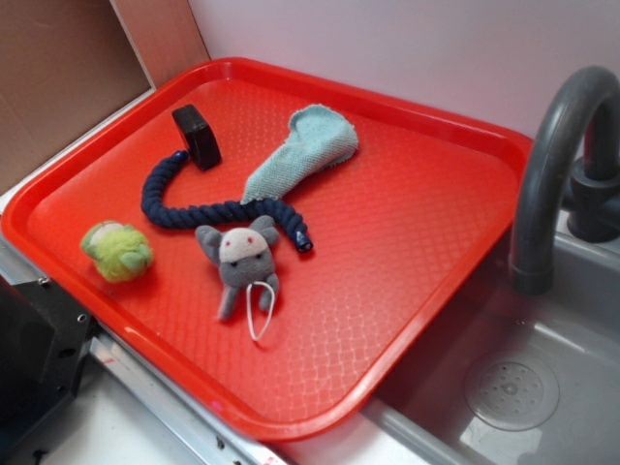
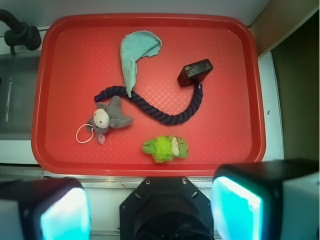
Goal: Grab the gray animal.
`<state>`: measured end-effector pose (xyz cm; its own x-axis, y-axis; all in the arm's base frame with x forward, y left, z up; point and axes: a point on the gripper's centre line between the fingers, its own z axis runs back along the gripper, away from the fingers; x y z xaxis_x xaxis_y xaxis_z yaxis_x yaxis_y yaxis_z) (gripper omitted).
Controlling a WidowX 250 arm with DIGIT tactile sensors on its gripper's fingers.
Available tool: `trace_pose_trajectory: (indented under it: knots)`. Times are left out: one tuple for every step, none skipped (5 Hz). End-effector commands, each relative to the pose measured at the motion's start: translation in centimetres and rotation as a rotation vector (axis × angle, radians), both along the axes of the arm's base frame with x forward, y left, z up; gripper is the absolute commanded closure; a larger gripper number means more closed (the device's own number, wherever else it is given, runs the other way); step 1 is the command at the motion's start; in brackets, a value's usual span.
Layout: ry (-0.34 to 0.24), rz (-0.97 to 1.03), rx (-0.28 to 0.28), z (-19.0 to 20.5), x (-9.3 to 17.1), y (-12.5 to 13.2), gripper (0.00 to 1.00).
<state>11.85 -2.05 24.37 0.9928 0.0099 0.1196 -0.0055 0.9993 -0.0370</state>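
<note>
The gray animal [image 1: 242,260] is a small gray plush mouse with a whitish-pink face and a thin white loop. It lies on the red tray [image 1: 417,223] near its front edge, and shows in the wrist view [image 2: 107,118] at the left. My gripper [image 2: 150,210] is open and empty, high above the tray's near edge, well away from the mouse. Its two pads [image 2: 65,215] stand wide apart at the bottom of the wrist view. The gripper is not in the exterior view.
A green-yellow plush toy [image 1: 116,251] lies left of the mouse. A dark blue rope [image 1: 194,208] with a black block [image 1: 197,135] curves behind it. A light blue cloth [image 1: 305,150] lies further back. A sink [image 1: 523,387] and gray faucet [image 1: 547,165] stand at the right.
</note>
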Motion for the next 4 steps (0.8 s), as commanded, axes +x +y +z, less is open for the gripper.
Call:
trace_pose_trajectory:
  knots:
    - [0.000,0.000,0.000,0.0,0.0,0.0,0.00]
    - [0.024,0.114,-0.059,-0.9,1.0,-0.3,0.00]
    - [0.049,0.327,-0.080,-3.3,2.9,-1.7,0.00]
    - [0.088,0.404,-0.051,-6.6,4.5,-3.9,0.00]
